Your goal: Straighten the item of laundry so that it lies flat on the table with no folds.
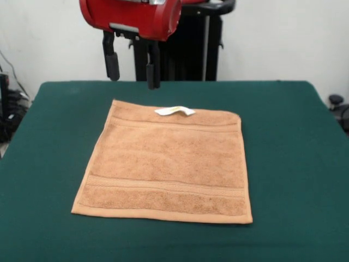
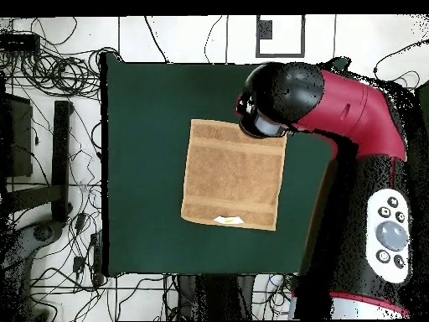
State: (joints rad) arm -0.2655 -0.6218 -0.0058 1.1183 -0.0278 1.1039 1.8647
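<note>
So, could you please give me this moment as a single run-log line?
towel: spread flat, no folds visible, white tag on far edge | table: towel near centre | gripper: open, empty, raised above towel's near edge

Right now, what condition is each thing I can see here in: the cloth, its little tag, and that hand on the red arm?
Towel: spread flat on the table, no folds showing.
White tag: lying on the towel's far edge, turned onto the cloth.
Hand: open, empty, raised above the towel's near edge, touching nothing.
Table: bare green surface round the towel.
</note>
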